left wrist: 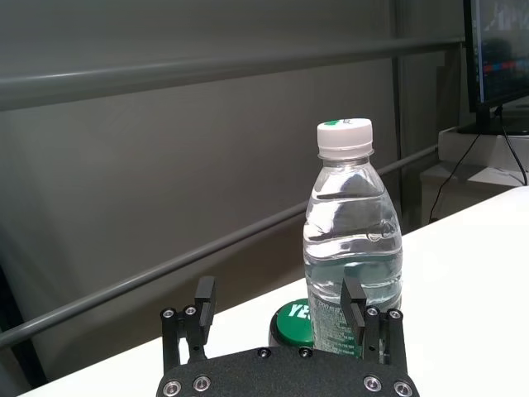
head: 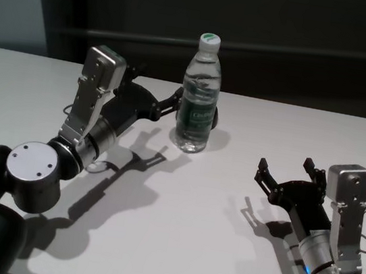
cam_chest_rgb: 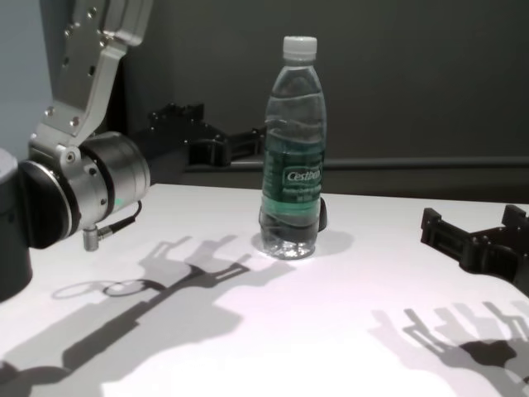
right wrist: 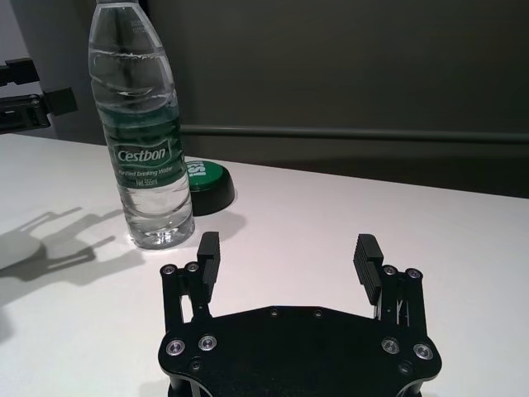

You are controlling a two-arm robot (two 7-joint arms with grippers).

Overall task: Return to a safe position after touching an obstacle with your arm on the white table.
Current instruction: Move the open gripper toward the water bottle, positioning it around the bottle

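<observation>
On the table (head: 176,231), the bottle (head: 198,95) stood upright near the far edge, full of clear water, with its white cap on top. Just behind the bottle sat a small dark thing with a green lid (right wrist: 203,175), almost touching it. The left gripper (head: 177,102) was right beside the bottle, on the bottle's left, raised a bit above the table. Its fingers (left wrist: 204,299) were spread wide and held nothing. One fingertip was very close to the bottle's label, but I could not tell if it touched. The right gripper (head: 286,170) was well apart from the bottle, nearer the robot and off to the bottle's right. Its fingers (right wrist: 208,252) were spread wide too, with nothing between them.
</observation>
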